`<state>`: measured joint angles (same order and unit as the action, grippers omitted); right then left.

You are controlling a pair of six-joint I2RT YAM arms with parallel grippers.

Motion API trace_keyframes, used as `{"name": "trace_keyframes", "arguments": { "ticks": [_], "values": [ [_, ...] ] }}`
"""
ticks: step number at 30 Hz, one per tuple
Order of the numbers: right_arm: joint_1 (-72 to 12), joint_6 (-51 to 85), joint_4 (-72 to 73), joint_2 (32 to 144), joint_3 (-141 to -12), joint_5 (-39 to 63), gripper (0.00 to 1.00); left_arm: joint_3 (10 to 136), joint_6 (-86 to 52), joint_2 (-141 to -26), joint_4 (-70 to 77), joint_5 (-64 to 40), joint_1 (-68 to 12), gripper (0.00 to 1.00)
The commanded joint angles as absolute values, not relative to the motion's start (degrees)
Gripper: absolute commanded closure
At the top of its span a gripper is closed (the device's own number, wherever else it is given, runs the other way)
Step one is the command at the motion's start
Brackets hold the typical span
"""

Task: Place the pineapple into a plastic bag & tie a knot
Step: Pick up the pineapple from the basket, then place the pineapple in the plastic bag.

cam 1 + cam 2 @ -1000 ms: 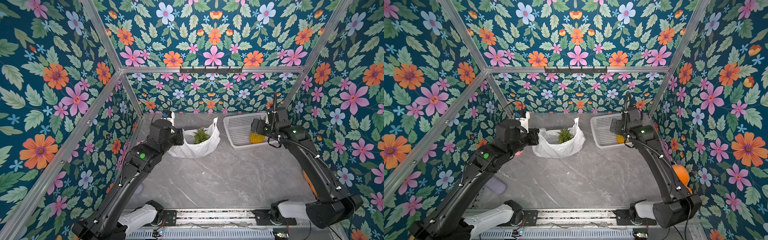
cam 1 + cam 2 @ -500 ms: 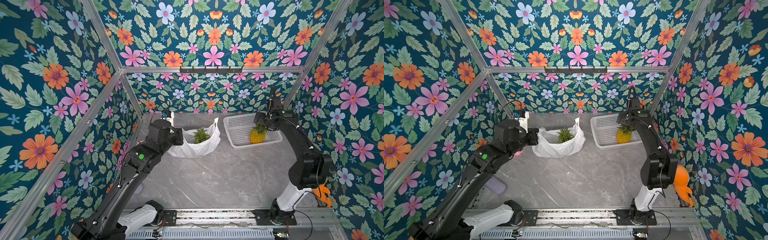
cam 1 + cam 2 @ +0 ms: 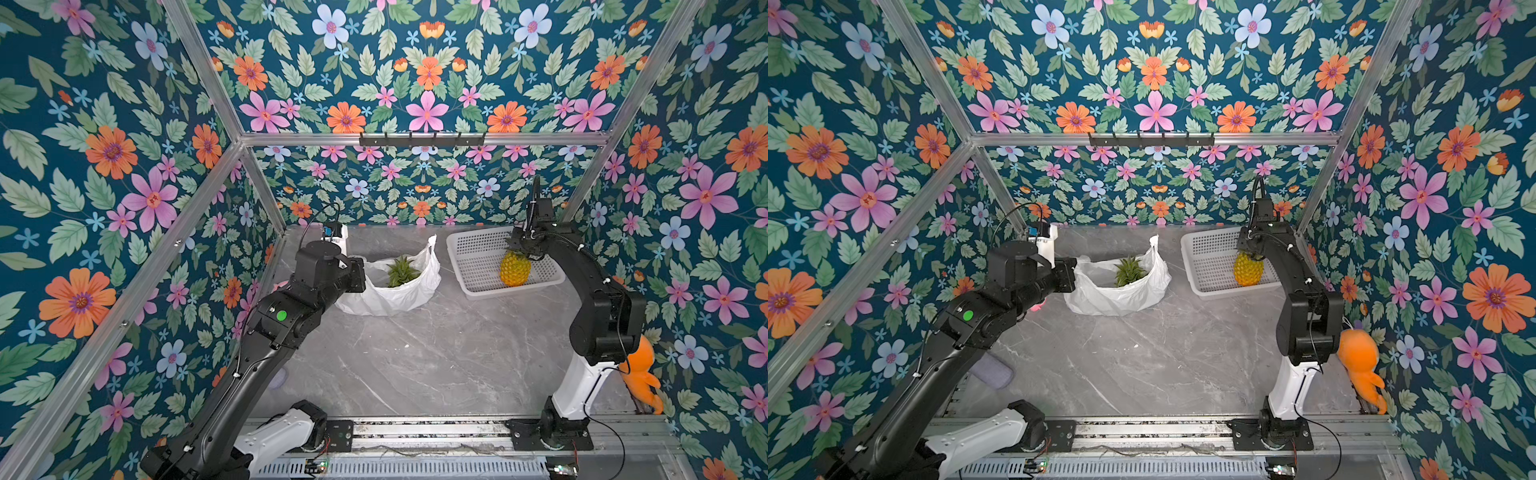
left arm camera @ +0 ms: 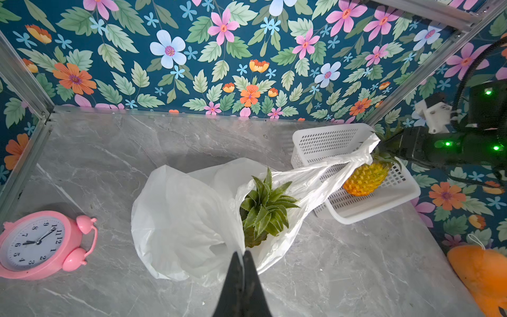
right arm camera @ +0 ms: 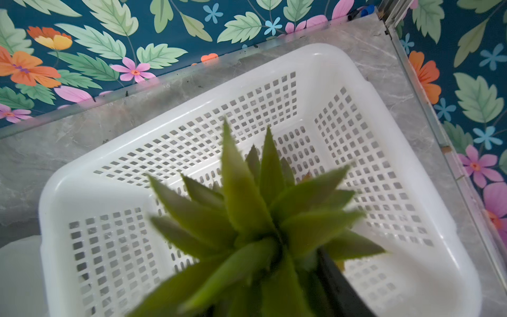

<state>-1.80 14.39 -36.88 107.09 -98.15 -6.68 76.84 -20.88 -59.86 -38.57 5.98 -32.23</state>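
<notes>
A yellow pineapple (image 3: 515, 270) (image 3: 1248, 270) stands in the white basket at the back right. My right gripper (image 3: 524, 251) (image 3: 1252, 251) comes down on its green crown (image 5: 260, 219), and one dark finger (image 5: 337, 288) presses against the leaves. The white plastic bag (image 3: 390, 295) (image 3: 1117, 291) (image 4: 186, 219) lies open at the back middle. The crown of a second pineapple (image 3: 402, 271) (image 4: 264, 208) shows inside it. My left gripper (image 4: 243, 254) is shut on the bag's near rim. One handle strap (image 4: 343, 162) sticks up toward the basket. No knot is in view.
The perforated basket (image 3: 473, 257) (image 4: 370, 211) (image 5: 329, 68) sits near the back right corner post. A pink alarm clock (image 4: 35, 243) stands left of the bag. An orange plush toy (image 3: 642, 374) (image 3: 1358, 361) lies by the right wall. A lilac object (image 3: 994, 372) lies under my left arm.
My right arm has swung its elbow forward. Its gripper, wide open before, has dropped onto the basket pineapple's crown and narrowed around it. The left arm and bag have not moved.
</notes>
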Motion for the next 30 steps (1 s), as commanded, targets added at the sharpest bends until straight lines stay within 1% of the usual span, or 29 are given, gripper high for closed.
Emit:
{"name": "trace_keyframes", "arguments": {
  "ticks": [1,3,7,12,18,22,25,30],
  "values": [
    [-1.9,10.8,-36.3,106.9,-98.1,-8.8,0.75,76.8,-20.8,-59.6,-38.1,6.5,-32.1,1.0],
    [-1.8,9.8,-36.1,106.1,-97.8,-9.7,1.0,76.8,-20.8,-59.7,-38.1,6.5,-32.1,1.0],
    [-2.0,8.9,-35.4,103.1,-96.6,-9.7,1.0,76.9,-20.7,-59.7,-38.1,6.6,-32.1,1.0],
    [-3.7,8.8,-34.8,95.8,-95.3,-2.1,1.0,76.6,-21.0,-59.7,-38.1,7.3,-32.0,1.0],
    [-10.3,11.7,-34.7,83.3,-96.0,8.3,1.0,76.5,-21.4,-59.9,-38.8,7.8,-31.9,1.0],
    [-15.8,15.2,-32.1,77.1,-96.4,14.6,1.0,76.5,-21.5,-59.7,-39.1,7.8,-31.8,1.0],
    [-21.8,18.2,-28.7,74.7,-97.5,17.8,1.0,76.6,-21.5,-59.6,-39.3,7.7,-31.8,1.0],
    [-33.1,19.3,-24.7,76.0,-99.8,17.3,1.0,76.5,-21.6,-59.7,-39.5,7.7,-31.8,1.0]
  ]
}}
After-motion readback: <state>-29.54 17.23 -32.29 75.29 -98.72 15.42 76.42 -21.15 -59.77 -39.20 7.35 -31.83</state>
